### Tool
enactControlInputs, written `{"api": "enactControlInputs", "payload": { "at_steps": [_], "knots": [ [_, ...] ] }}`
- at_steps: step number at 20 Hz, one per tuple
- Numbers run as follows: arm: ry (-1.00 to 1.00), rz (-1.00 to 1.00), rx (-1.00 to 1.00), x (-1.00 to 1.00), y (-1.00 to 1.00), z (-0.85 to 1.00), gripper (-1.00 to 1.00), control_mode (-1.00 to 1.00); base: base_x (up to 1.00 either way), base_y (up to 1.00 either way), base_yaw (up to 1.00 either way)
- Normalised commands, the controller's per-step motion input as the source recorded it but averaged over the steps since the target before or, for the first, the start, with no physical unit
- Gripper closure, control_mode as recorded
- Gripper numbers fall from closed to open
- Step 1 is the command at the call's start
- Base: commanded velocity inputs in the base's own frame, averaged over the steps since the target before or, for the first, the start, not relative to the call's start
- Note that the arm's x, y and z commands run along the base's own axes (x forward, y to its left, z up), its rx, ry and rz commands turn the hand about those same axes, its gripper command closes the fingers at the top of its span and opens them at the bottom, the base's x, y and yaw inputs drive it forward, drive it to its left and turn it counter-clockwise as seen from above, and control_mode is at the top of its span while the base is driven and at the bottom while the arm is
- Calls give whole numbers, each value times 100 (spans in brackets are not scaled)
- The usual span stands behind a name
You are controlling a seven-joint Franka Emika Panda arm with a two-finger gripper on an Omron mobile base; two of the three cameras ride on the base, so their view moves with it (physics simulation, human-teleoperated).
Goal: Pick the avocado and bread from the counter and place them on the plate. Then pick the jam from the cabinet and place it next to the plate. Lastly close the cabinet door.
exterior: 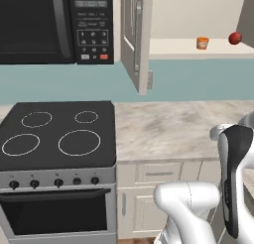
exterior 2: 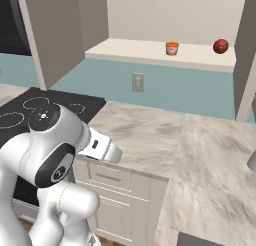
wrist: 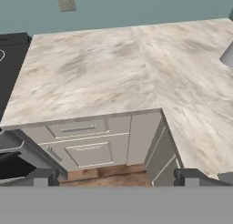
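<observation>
Two dark fingertips (wrist: 45, 176) stand far apart at the bottom of the hand view, so the claw (wrist: 117, 177) is wide open and grips nothing. Just ahead of it lies the marble counter (wrist: 100, 77), with the base cabinet's drawers (wrist: 84, 141) between the fingers and the counter edge. The black stove (exterior: 57, 134) sits off to the claw's left. Well above and beyond the claw, the cream cabinet door (exterior: 135, 34) hangs open, and on the cabinet (exterior 2: 160, 55) shelf stand an orange-lidded jar (exterior 2: 172, 48) and, to its right, a round red fruit (exterior 2: 220, 46), apart from each other.
</observation>
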Motion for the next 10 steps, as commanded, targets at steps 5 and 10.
{"api": "enactControlInputs", "payload": {
  "at_steps": [5, 10],
  "knots": [
    [0, 0, 0, 0, 0, 0, -100, 100, 41, -36, 6],
    [0, 0, 0, 0, 0, 0, -100, 100, 46, -32, 6]
  ]
}}
